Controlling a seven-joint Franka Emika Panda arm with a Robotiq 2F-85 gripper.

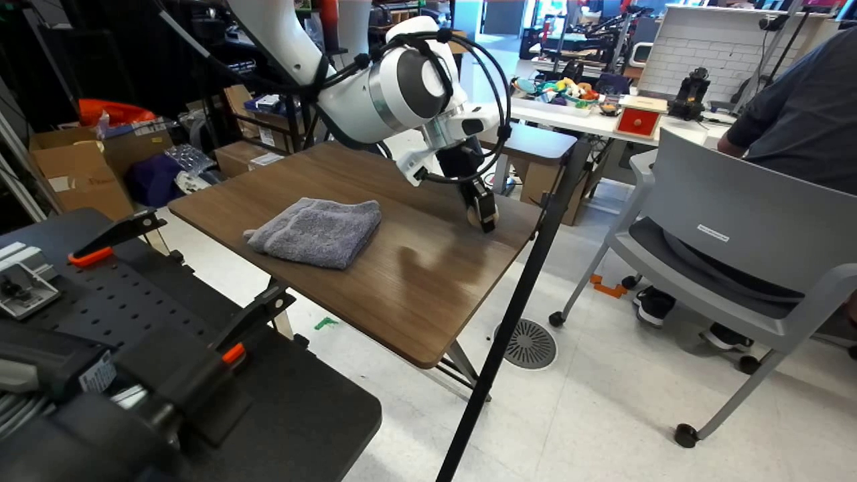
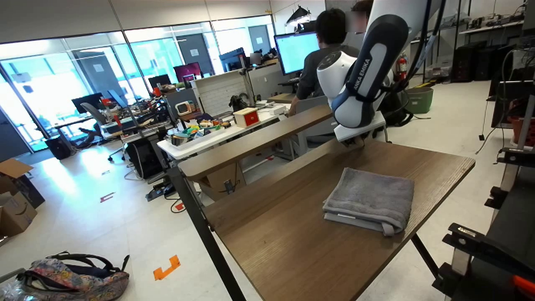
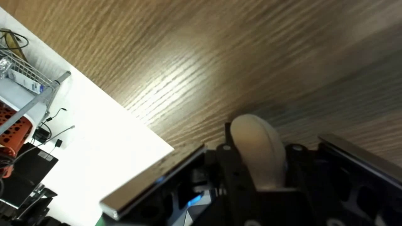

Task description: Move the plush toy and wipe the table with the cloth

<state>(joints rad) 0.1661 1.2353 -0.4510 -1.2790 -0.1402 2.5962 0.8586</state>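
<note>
Noted streaked brown wood grain on the table, plain grey on the cloth, pale tan-beige on the plush toy with a thin darker line. Logged black on the gripper, white with dark grey on the arm. Also recorded green on the bin, red on the drawer front, multicoloured print on the backpack.
</note>
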